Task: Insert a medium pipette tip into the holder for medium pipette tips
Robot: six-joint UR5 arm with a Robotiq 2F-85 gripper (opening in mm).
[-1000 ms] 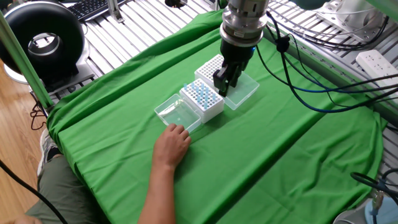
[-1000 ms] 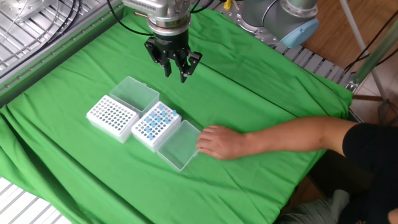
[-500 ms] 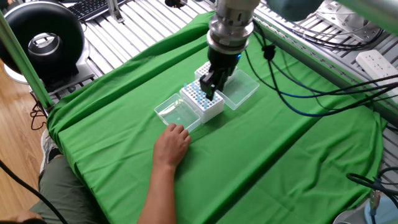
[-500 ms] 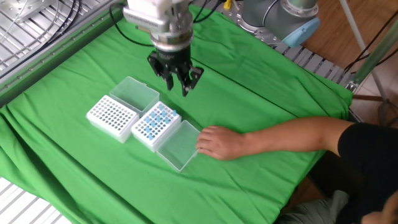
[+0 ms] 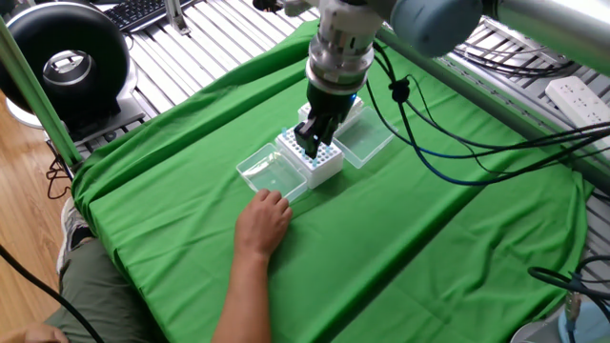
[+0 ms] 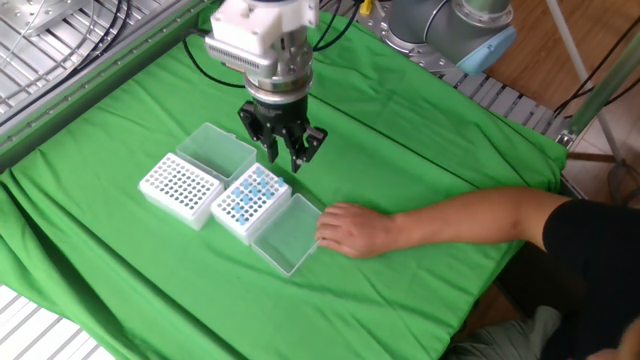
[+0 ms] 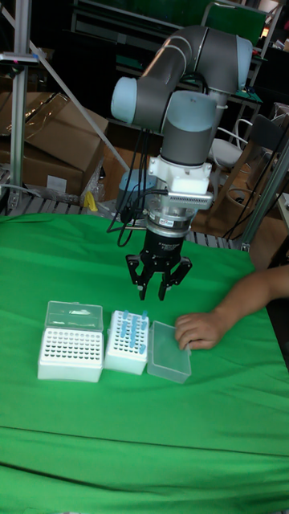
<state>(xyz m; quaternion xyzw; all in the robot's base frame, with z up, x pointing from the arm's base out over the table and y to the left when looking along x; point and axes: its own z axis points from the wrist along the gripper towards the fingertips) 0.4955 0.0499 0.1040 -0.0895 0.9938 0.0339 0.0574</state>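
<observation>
Tip holder [image 6: 247, 201] — open gripper [image 6: 285, 155] poised above

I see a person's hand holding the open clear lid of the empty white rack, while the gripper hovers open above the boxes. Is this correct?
Not quite. The person's hand holds the open clear plastic lid of the white rack with blue pipette tips, not of the empty white rack. The other fixed view shows it. The rest stands: the gripper hovers open above the boxes.

Green cloth [image 5: 429, 248] covers the table. Black fan [image 5: 67, 62] and keyboard [image 5: 143, 11] sit far left, power strip [image 5: 577, 95] far right, cardboard boxes [image 7: 56, 144] stacked behind.
</observation>
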